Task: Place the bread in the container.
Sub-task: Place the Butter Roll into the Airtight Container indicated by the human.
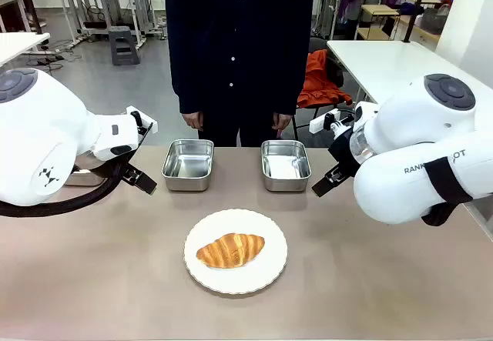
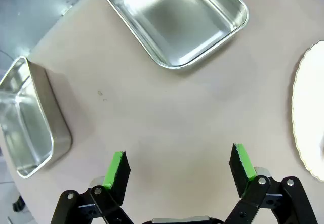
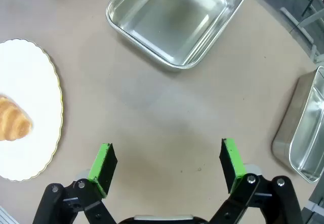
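the bread (image 1: 230, 249) is being carried by the white plate (image 1: 271, 273), near two steel trays (image 1: 188, 164). the left gripper (image 2: 177, 164) and right gripper (image 3: 165, 162) are being held with jaws apart.

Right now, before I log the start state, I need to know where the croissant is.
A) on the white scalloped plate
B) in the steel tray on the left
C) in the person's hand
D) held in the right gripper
A: the croissant lies on the white scalloped plate, while the left steel tray and the right steel tray beyond it are empty.
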